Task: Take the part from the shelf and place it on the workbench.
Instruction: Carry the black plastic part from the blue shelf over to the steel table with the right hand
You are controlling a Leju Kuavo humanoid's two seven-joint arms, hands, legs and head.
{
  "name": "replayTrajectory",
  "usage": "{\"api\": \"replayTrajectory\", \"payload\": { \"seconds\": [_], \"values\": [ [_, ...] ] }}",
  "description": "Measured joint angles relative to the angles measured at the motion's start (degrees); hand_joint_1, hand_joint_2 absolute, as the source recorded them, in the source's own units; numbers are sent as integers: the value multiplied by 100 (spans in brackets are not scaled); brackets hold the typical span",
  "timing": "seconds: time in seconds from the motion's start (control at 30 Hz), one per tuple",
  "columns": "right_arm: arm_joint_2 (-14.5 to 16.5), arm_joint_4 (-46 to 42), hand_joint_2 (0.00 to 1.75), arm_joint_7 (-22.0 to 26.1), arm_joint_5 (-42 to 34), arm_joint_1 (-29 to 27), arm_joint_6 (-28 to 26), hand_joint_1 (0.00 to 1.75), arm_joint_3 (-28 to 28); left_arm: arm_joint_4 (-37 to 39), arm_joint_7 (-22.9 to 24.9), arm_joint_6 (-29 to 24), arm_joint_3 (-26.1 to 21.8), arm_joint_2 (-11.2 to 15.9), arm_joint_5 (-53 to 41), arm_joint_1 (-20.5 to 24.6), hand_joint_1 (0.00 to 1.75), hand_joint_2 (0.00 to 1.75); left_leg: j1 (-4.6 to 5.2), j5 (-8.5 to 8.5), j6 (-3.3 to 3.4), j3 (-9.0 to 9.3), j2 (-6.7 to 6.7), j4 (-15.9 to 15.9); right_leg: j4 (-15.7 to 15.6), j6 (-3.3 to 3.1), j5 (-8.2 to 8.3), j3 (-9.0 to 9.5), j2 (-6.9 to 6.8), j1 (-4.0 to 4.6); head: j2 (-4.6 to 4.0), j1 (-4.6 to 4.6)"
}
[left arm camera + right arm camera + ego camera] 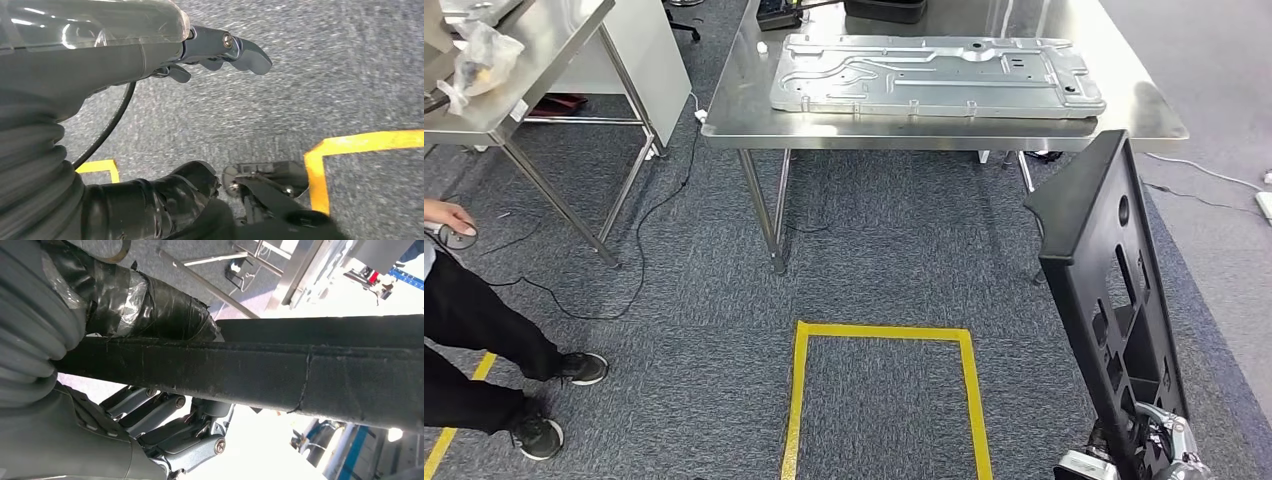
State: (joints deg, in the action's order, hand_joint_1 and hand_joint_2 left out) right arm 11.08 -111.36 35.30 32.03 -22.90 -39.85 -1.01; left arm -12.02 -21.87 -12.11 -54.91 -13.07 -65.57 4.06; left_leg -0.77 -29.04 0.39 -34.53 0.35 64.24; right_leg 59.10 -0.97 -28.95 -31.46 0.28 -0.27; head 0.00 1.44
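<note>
Upright, black part gripped by right hand, workbench bearing metal panel

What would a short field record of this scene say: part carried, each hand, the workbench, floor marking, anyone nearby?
part carried: black plastic panel, upright, at the robot's right side
right hand: grips the panel's lower end
left hand: holds nothing, above the carpet
workbench: steel table ahead, bearing a flat stamped metal plate
floor marking: yellow tape rectangle on grey carpet
nearby: a person's legs at left
</note>
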Motion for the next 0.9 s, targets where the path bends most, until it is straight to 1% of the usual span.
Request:
{"api": "replayTrajectory", "payload": {
  "seconds": [0.03, 0.07, 0.13, 0.2, 0.23, 0.27, 0.33, 0.37, 0.4, 0.43, 0.47, 0.5, 0.53, 0.57, 0.63, 0.7, 0.73, 0.77, 0.83, 0.87, 0.9],
  "values": [
    [1, 0, 175, 2, 15, 4, 0, 175, 0, 0, -3, 15, -2, 8, 0, 6, 0, 175, 17, 99, 33, 133, -3, -300, 4, 20, -9, 5, 10, 9, 0, 0],
    [1, 0, 175, 3, 36, 8, 0, 175, -1, 0, -8, 37, -4, 15, 0, 15, 0, 175, 37, 128, 55, 205, -6, -470, 6, 44, -15, 3, 13, 11, 0, 1],
    [4, 0, 175, 8, 97, 14, 1, 175, -1, 0, -18, 70, -7, 22, -1, 27, 0, 175, 54, 121, 68, 233, -2, -555, -8, 110, -11, 2, 14, -1, 0, 0],
    [10, -1, 175, 26, 145, 23, 1, 175, 0, 0, -20, 75, -8, 21, -5, 21, 0, 175, 26, 171, 111, 274, 7, -641, 30, 173, -54, -3, 5, -11, 0, 3],
    [14, -1, 175, 44, 145, 31, 1, 175, 1, 0, -20, 73, -8, 21, -9, 20, 0, 175, 7, 200, 139, 295, 13, -689, 164, 200, -149, -61, 1, -12, 0, 6],
    [16, -1, 175, 62, 129, 37, 0, 175, 1, 0, -19, 71, -8, 20, -15, 21, 0, 175, -7, 219, 159, 309, 19, -719, 415, 224, -299, -177, -4, -23, 0, 9],
    [19, 4, 175, 91, 95, 44, 0, 175, 1, 0, -19, 69, -8, 18, -26, 26, 0, 175, -3, 218, 183, 308, 23, -726, 1116, 272, -623, -530, -7, -47, 0, 11],
    [20, 9, 175, 96, 83, 43, 0, 175, 1, 0, -19, 69, -8, 19, -30, 25, 0, 175, -2, 210, 183, 310, 24, -723, 1372, 295, -685, -666, -8, -65, 0, 11],
    [20, 14, 175, 98, 78, 42, 0, 175, 1, 0, -17, 69, -8, 18, -31, 21, 0, 175, -2, 199, 179, 317, 25, -719, 1449, 314, -639, -718, -11, -84, 0, 10],
    [20, 16, 175, 99, 72, 43, 0, 175, 1, 0, -16, 68, -8, 18, -32, 19, 0, 175, -5, 186, 166, 328, 25, -711, 1298, 328, -483, -660, -16, -102, 0, 11],
    [20, 17, 175, 101, 63, 43, 0, 175, 1, 0, -15, 67, -8, 18, -36, 17, 0, 175, -9, 167, 146, 342, 23, -697, 963, 335, -263, -506, -25, -121, 0, 11],
    [20, 19, 175, 102, 54, 46, 0, 175, 1, 0, -14, 67, -8, 17, -41, 16, 0, 175, -8, 144, 120, 351, 21, -678, 589, 332, -97, -330, -37, -131, 0, 11],
    [20, 19, 175, 103, 45, 50, 0, 175, 0, 0, -15, 67, -8, 17, -50, 19, 0, 175, -1, 117, 84, 352, 18, -650, 271, 313, 18, -187, -41, -127, 0, 10],
    [20, 20, 175, 104, 38, 51, 0, 175, -1, 0, -15, 67, -8, 17, -58, 20, 0, 175, 7, 98, 49, 350, 17, -632, 82, 285, 58, -105, -43, -115, 0, 8],
    [19, 20, 175, 104, 30, 50, 0, 175, -3, 0, -16, 65, -8, 17, -73, 23, 0, 175, 19, 78, -23, 355, 20, -632, 8, 210, 33, -87, -28, -77, 0, 3],
    [16, 21, 175, 103, 26, 49, 0, 175, -20, 0, -18, 58, -8, 19, -82, 27, 0, 175, 2, 28, -88, 357, 23, -597, -27, 129, 37, -55, -17, -89, 0, 2],
    [15, 21, 175, 103, 28, 53, 0, 175, -36, 0, -20, 55, -8, 19, -86, 30, 0, 175, -6, -57, -114, 305, 22, -462, -47, 85, 39, -34, -18, -99, 0, 1],
    [13, 23, 175, 102, 33, 56, 1, 175, -60, 0, -22, 51, -8, 20, -86, 32, 0, 175, -14, -193, -132, 189, 17, -211, -63, 47, 36, -11, -20, -107, 0, -1],
    [9, 37, 175, 98, 45, 61, 1, 175, -109, 0, -25, 51, -8, 21, -89, 26, 0, 175, -17, -514, -150, -200, 14, 544, -63, -9, 5, 12, -26, -85, 0, -2],
    [7, 47, 175, 95, 49, 62, 1, 175, -132, 0, -24, 54, -8, 22, -92, 18, 0, 175, -18, -594, -153, -383, 14, 862, -62, -24, -14, 28, -22, -72, 0, -1],
    [4, 57, 175, 91, 54, 62, 1, 175, -151, 0, -23, 56, -8, 23, -96, 11, 0, 175, -17, -567, -147, -488, 14, 1008, -61, -32, -37, 52, -15, -59, 0, -1]
  ]
}}
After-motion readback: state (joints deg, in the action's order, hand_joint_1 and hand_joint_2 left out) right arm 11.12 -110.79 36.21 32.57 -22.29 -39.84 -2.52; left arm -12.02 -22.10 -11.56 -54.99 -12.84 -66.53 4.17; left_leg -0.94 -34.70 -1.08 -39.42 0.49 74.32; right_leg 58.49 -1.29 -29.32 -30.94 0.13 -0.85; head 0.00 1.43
